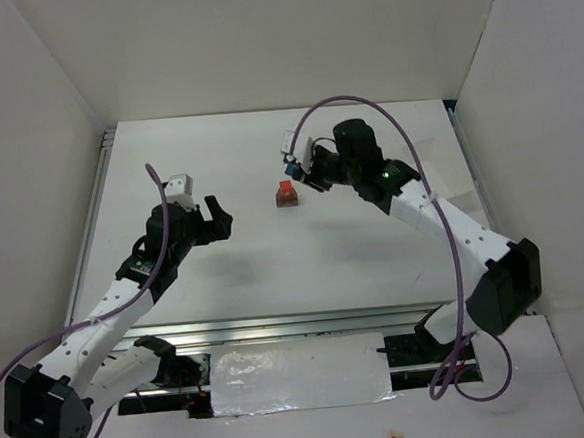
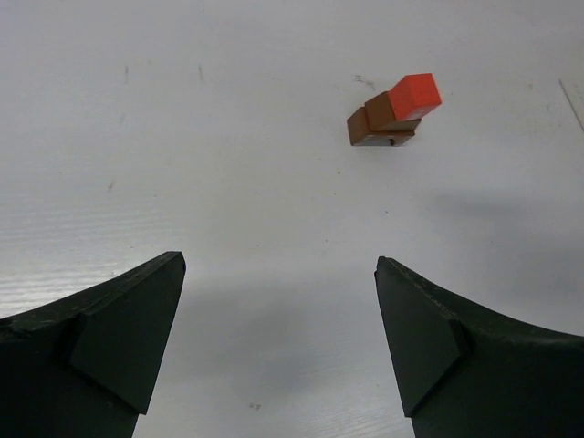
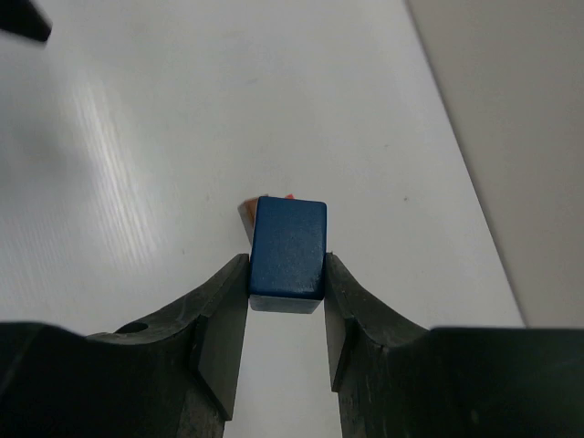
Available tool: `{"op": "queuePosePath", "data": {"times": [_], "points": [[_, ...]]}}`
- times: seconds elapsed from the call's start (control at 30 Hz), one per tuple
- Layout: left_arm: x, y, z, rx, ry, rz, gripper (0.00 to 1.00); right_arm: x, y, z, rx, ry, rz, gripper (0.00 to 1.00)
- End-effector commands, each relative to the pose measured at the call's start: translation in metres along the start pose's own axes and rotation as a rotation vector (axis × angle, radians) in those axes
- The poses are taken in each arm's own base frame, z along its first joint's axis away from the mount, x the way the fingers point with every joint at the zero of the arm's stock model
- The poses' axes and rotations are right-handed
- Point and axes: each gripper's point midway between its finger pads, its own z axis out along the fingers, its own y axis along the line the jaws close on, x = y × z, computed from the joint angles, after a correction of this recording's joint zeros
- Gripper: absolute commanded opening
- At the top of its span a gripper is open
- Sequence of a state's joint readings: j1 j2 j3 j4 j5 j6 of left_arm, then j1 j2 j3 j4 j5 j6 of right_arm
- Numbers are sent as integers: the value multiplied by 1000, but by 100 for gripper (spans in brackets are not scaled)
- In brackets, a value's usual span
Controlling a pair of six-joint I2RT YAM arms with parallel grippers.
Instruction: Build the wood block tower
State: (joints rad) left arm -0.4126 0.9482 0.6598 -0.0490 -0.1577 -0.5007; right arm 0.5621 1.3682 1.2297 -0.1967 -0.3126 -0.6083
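Observation:
The wood block tower (image 1: 285, 193) stands mid-table as a red cube (image 2: 415, 95) on brown blocks (image 2: 379, 125). My right gripper (image 1: 297, 169) hovers just behind and to the right of it, shut on a blue block (image 3: 288, 246) that is pinched between both fingers. In the right wrist view a sliver of the tower (image 3: 245, 213) shows just beyond the blue block. My left gripper (image 1: 218, 214) is to the tower's left, well apart from it. It is open (image 2: 279, 263), with only bare table between the fingers.
White walls enclose the table at the back and on both sides. A metal rail (image 1: 279, 325) runs along the near edge, and a white rectangular tray (image 1: 298, 374) lies in front of it between the arm bases. A purple cable (image 1: 456, 268) trails along the right arm.

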Motion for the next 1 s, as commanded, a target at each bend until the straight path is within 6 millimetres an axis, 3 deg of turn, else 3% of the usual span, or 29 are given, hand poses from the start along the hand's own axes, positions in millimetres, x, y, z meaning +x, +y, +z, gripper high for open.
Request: {"op": "queuePosePath", "data": {"times": [0.0, 0.03, 0.07, 0.1, 0.13, 0.2, 0.23, 0.33, 0.47, 0.57, 0.97], "points": [[-6, 11, -1, -2, -5, -12, 99, -34, -8, -2, -200, -13, -405, 12], [-6, 16, 0, -10, -3, -14, 99, -5, 3, 10, -294, 82, -387, 12], [-7, 18, 1, -13, 0, -18, 99, 0, -2, 14, -311, 118, -414, 12], [-6, 25, 4, -25, 10, -30, 99, -16, -16, 16, -295, 115, -471, 12], [-6, 28, 5, -24, 12, -30, 99, 9, -7, 27, -369, 188, -450, 12], [-5, 35, 11, -33, 19, -40, 99, 5, -18, 35, -368, 211, -497, 12], [-4, 35, 13, -25, 27, -42, 99, 19, -13, 46, -401, 245, -491, 12], [0, 42, 20, -31, 50, -48, 99, 26, -19, 59, -388, 274, -527, 13], [1, 50, 25, -45, 65, -49, 99, 49, -9, 81, -446, 332, -543, 13], [6, 55, 26, -53, 83, -54, 99, 53, -7, 95, -463, 355, -553, 13], [10, 65, 36, -25, 88, -72, 99, 79, 12, 119, -525, 400, -534, 14]]}}
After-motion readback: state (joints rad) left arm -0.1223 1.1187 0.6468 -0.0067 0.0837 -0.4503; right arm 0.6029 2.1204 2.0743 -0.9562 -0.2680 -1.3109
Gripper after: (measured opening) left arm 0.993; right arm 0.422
